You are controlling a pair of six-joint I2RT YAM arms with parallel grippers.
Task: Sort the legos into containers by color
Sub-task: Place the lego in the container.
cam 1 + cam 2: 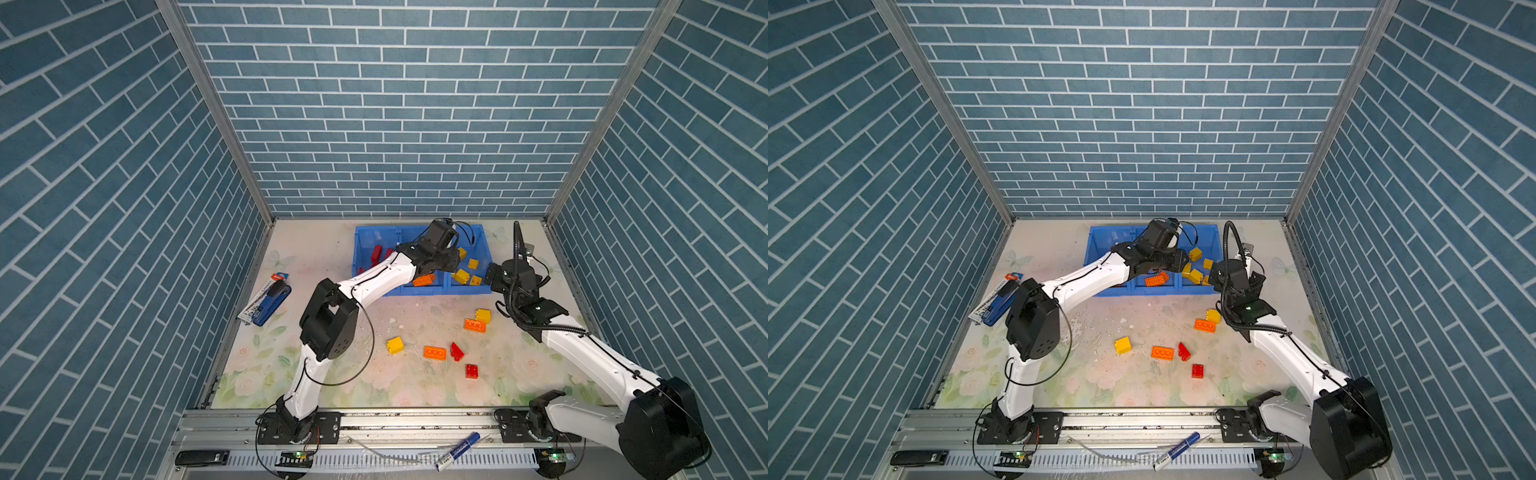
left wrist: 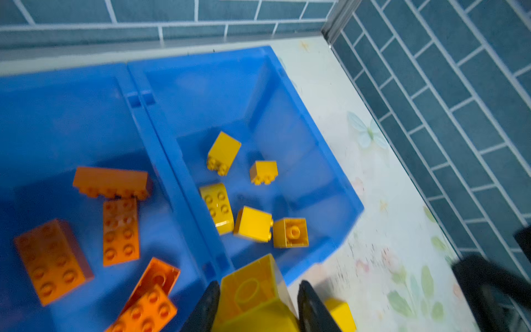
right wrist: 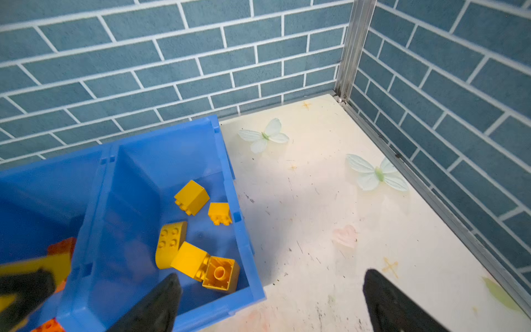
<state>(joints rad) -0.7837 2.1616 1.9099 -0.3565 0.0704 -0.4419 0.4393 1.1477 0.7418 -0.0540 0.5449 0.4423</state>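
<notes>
Got a yellow lego (image 2: 250, 284) clamped tight in the left claw (image 2: 258, 299), hollow underside facing the wrist camera. Hanging above the near rim of the containers (image 1: 436, 289), roughly over the divider (image 2: 172, 161) between the middle bin (image 2: 71, 115) and the yellow bin (image 2: 287, 129). Probably about to get dropped in with the yellows, judging by the lineup.

Sorting so far, looking decent: five yellow ones (image 2: 253, 224) already down in that end bin, a handful of orange ones (image 2: 120, 230) in the middle, a few red ones (image 1: 376, 254) in the red bin (image 1: 365, 241) at the far left, half hidden behind the left arm (image 1: 374, 278). No mixed colours spotted anywhere.

Still to do: six loose on the desk (image 1: 519, 374) in front of the tray. Two yellow strays (image 1: 395, 345), two orange strays (image 1: 434, 353), two red strays (image 1: 471, 370), all well apart from the bins. So past halfway by my guess, but not near done.

Right claw (image 3: 271, 274) spread wide with nothing in it, hovering by the yellow bin's outer corner, close to the left one. Worth minding the crowding there.

Off to the side: a dark blue stapler (image 1: 270, 301) near the left wall, not part of the job.
</notes>
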